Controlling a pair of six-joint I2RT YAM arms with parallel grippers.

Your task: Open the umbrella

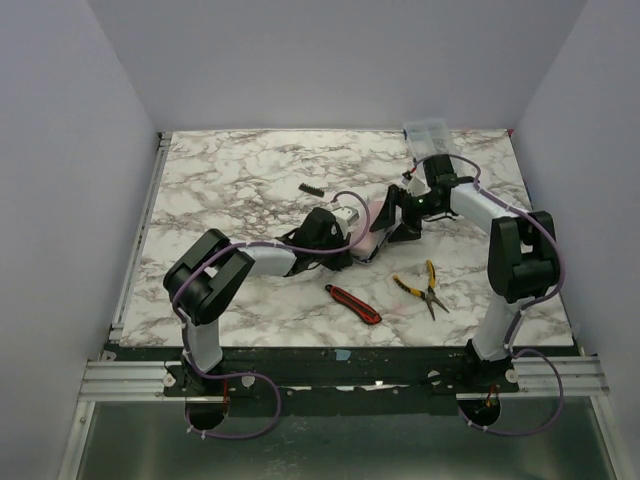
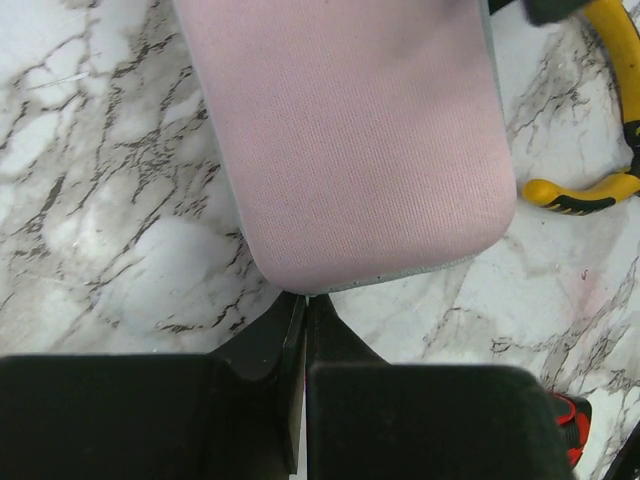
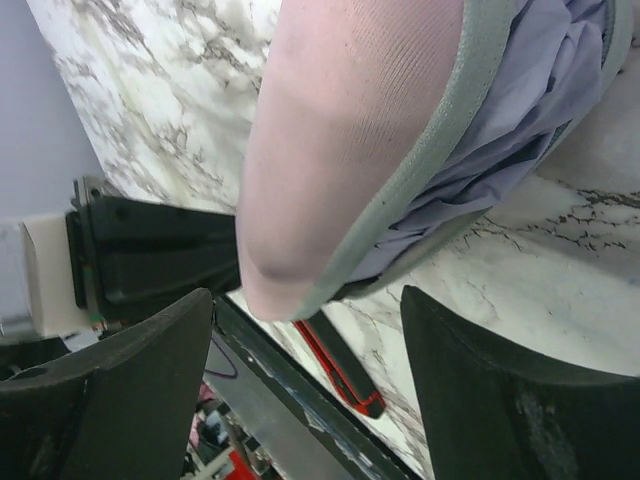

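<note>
With my left gripper (image 2: 305, 305) closed at the hem of the pale pinkish-lavender fabric umbrella (image 2: 350, 140) and right gripper (image 3: 305, 300) wide astride it, I fear pinching only slippery cloth.

The left arm (image 1: 255, 260) and right arm (image 1: 480, 205) reach inward, nearly meeting. Left jaws are pressed together; right jaws stand well apart.

One umbrella (image 2: 350, 140), one pair of pliers (image 1: 425, 287), one red cutter (image 1: 352, 303), one clear box (image 1: 425, 131) — and one small black piece (image 1: 311, 189).
</note>
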